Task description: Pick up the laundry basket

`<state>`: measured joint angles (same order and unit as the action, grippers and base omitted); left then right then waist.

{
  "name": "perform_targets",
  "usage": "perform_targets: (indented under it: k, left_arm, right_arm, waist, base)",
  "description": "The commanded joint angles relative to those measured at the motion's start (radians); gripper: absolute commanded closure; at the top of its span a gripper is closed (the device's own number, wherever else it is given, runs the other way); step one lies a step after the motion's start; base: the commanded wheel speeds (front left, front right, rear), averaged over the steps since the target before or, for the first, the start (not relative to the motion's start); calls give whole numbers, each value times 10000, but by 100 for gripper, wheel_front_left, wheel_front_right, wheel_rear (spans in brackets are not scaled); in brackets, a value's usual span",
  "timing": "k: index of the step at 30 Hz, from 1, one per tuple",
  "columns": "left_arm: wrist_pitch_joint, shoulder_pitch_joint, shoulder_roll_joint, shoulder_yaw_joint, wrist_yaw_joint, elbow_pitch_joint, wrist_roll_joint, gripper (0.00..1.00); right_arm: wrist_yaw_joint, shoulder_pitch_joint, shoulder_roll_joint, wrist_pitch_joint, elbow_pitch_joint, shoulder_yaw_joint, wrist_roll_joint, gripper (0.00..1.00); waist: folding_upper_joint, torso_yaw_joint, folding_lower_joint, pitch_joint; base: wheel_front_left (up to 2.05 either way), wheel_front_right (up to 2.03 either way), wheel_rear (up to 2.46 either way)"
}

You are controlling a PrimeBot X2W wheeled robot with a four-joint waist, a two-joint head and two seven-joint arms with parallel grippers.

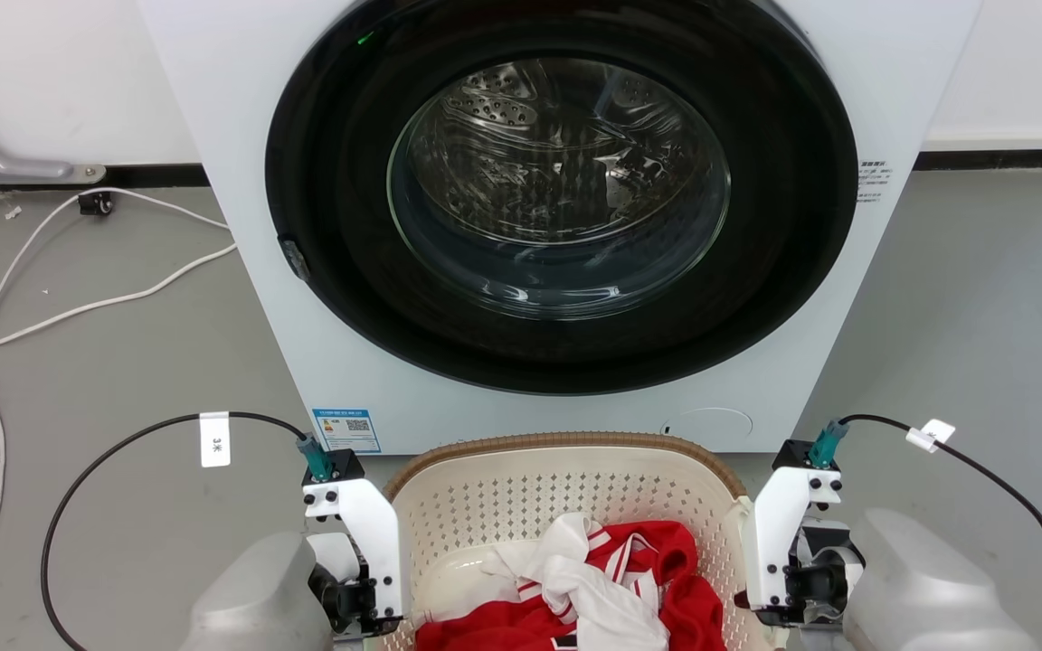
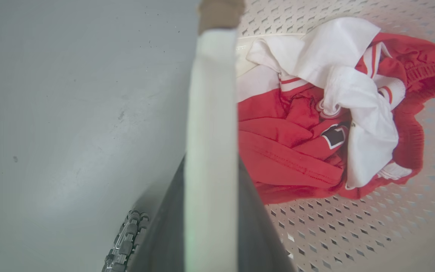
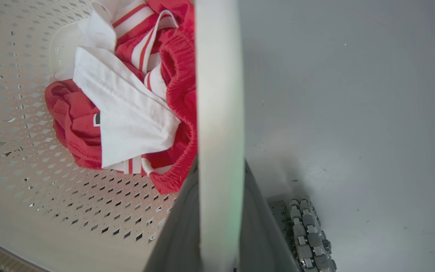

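Note:
The laundry basket [image 1: 566,493], cream perforated plastic with a brown woven-look rim, stands on the floor just in front of me with red and white clothes [image 1: 611,588] inside. My left gripper [image 1: 374,608] is at its left side and my right gripper [image 1: 779,601] at its right side. In the left wrist view the white handle [image 2: 210,113] runs up between the two dark fingers [image 2: 164,226], which are shut on it. The right wrist view has the other handle [image 3: 219,94] clamped the same way between that gripper's fingers [image 3: 257,234]. The clothes [image 2: 315,124] [image 3: 127,105] lie on the basket's floor.
A white washing machine [image 1: 241,181] with a round dark glass door [image 1: 566,217] stands directly behind the basket. White cables [image 1: 78,307] trail over the grey floor at the left. Roller wheels of my base [image 2: 127,241] [image 3: 308,234] sit below each handle.

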<state>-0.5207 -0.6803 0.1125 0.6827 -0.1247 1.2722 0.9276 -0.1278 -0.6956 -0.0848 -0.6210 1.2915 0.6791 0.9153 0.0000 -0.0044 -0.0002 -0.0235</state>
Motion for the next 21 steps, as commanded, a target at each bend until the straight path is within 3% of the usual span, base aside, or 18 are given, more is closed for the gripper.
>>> perform_targets:
  k: [1,21]
  left_arm:
    - [-16,113,-151,67,-101,-63,23,100]
    - [104,126,-186,383,-103,-71,226,100]
  right_arm:
    - [-53,105,81,-41,-63,27,25,100]
    - [-53,295,92,115,-54,-56,5,100]
  waist:
    - [0,-6,2,-33]
    - [0,-22,2,-145]
  base:
    - [0,0,0]
    - [0,0,0]
